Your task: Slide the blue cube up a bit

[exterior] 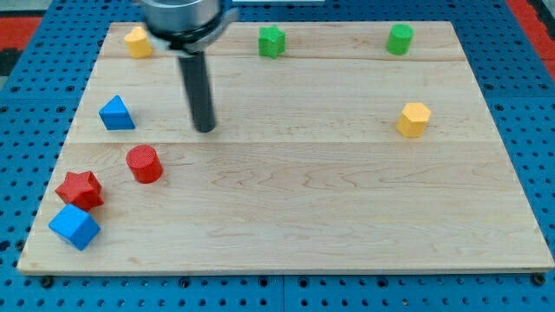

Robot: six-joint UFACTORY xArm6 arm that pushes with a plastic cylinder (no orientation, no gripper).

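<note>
The blue cube (75, 226) lies near the board's bottom left corner, touching or nearly touching the red star (80, 189) just above it. My tip (205, 128) rests on the board well up and to the right of the cube, right of the blue triangular block (116, 113) and above right of the red cylinder (144, 164). The tip touches no block.
A yellow block (137, 41) sits at the top left, a green star-like block (271, 41) at top centre, a green cylinder (400, 39) at top right, and a yellow hexagonal block (414, 119) at the right. The wooden board (312, 208) lies on blue pegboard.
</note>
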